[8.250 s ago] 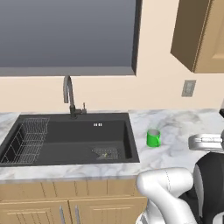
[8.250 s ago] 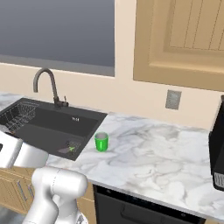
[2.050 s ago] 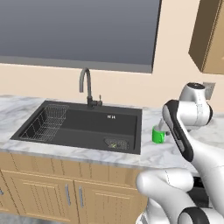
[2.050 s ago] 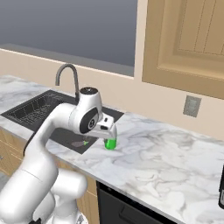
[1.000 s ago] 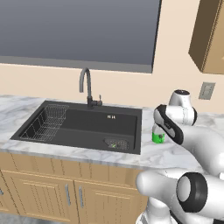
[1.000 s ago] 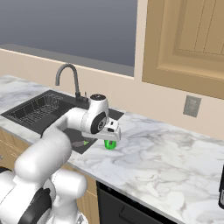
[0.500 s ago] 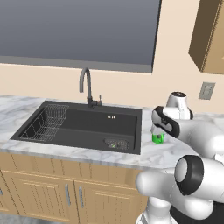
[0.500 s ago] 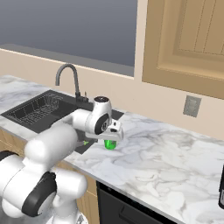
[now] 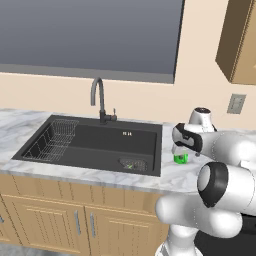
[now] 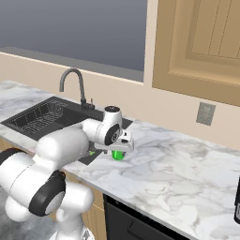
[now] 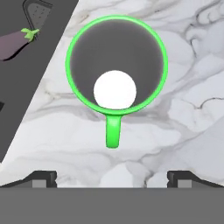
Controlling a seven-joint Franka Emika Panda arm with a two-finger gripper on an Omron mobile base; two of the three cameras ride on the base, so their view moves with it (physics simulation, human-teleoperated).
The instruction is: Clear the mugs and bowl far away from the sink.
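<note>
Green mug [image 11: 116, 65] stood ungrasped on the counter [image 10: 187, 173] just beside the sink [image 9: 100, 145], the open gripper [image 11: 112, 177] above it; clearing looked nearly done.

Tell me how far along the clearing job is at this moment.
All but one mug looks cleared. The green mug stands upright on the marble counter right beside the sink. In hand: the gripper hovers above the mug with jaws open, gripping nothing. Left: closing on the mug, carrying it away from the sink. An eggplant lies in the basin.
</note>
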